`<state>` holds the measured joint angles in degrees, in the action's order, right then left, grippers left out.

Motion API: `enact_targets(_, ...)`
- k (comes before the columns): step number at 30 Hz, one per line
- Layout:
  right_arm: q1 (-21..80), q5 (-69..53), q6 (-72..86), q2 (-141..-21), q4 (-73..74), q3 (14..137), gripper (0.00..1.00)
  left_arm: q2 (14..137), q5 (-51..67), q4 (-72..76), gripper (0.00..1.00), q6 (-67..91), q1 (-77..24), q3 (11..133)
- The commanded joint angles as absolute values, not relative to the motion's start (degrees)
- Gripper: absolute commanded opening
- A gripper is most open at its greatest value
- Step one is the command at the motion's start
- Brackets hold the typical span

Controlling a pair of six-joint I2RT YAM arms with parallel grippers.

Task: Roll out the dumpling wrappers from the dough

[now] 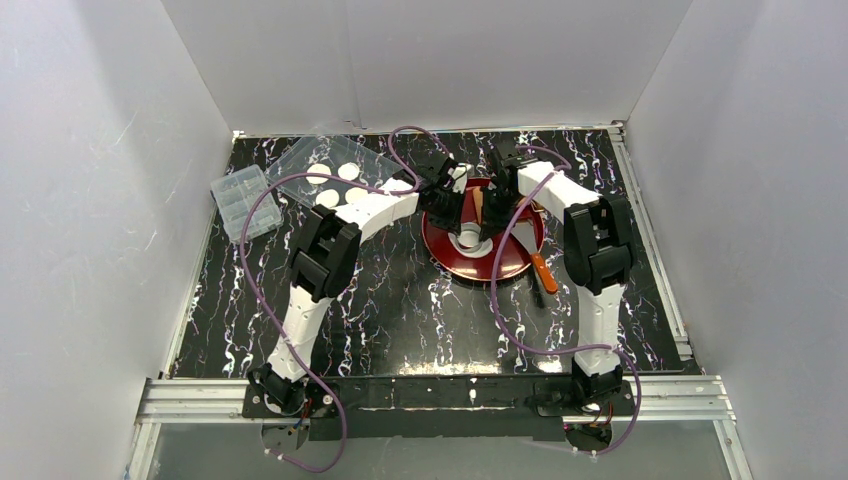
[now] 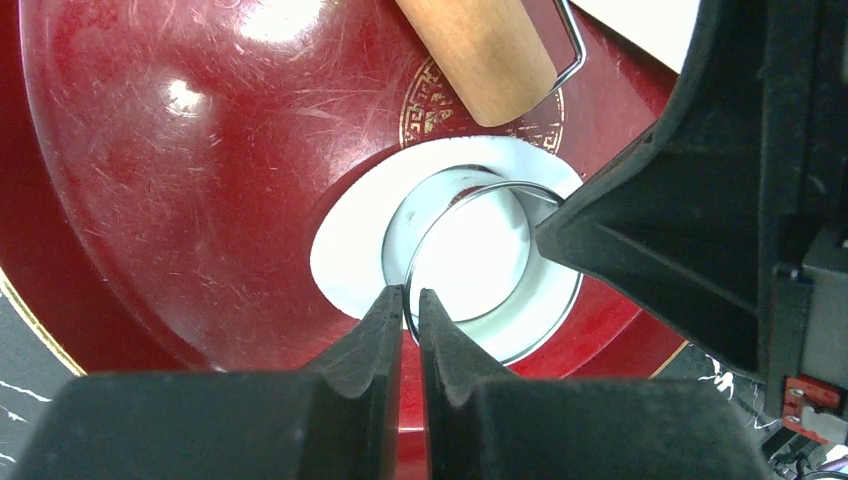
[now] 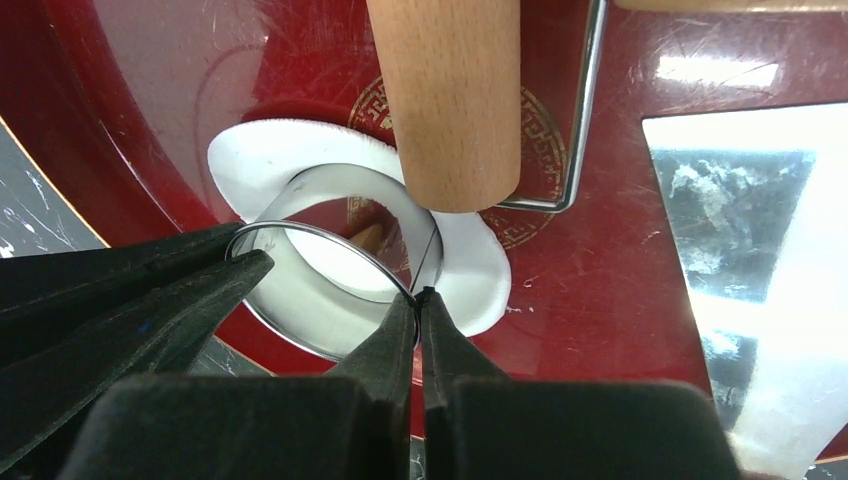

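A flattened white dough (image 2: pixel 345 255) patch lies on the red plate (image 1: pixel 510 268). A small metal ring (image 2: pixel 432 215) stands on the dough. My left gripper (image 2: pixel 410 297) is shut on the ring's near rim. My right gripper (image 3: pixel 420 297) is shut on the ring (image 3: pixel 330 190) from the opposite side, with dough (image 3: pixel 475 270) showing past it. Both grippers (image 1: pixel 450 215) (image 1: pixel 492 228) meet over the plate's middle. At least four round dumpling wrappers (image 1: pixel 318 174) (image 1: pixel 348 171) (image 1: pixel 327 198) lie on a clear lid at the back left.
A wooden roller (image 3: pixel 450 100) on a wire frame rests on the plate just beyond the ring. An orange-handled tool (image 1: pixel 543 272) lies across the plate's right edge. A clear plastic box (image 1: pixel 243 200) sits at the left edge. White walls surround the table.
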<state>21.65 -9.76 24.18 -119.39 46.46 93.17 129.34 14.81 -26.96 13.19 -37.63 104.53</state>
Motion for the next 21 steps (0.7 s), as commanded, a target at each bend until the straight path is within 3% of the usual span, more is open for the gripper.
enact_targets(1, 22.52, -9.64, 24.27, -120.18, 49.19, 92.69, 0.01, 131.44, 12.35, -38.86, 0.00, 9.68, -37.78, 100.78)
enact_targets(7, 23.90, -12.41, 28.12, -113.70, 43.44, 81.48, 0.01, 133.80, 11.55, -40.65, 0.00, 8.99, -37.19, 105.80)
enact_targets(16, 22.24, -8.51, 25.45, -121.64, 48.93, 95.56, 0.01, 129.17, 16.31, -41.97, 0.00, 10.20, -37.25, 96.84)
enact_targets(21, 22.85, -10.23, 29.01, -115.28, 44.10, 84.88, 0.01, 131.06, 12.96, -42.15, 0.00, 9.64, -36.88, 101.65)
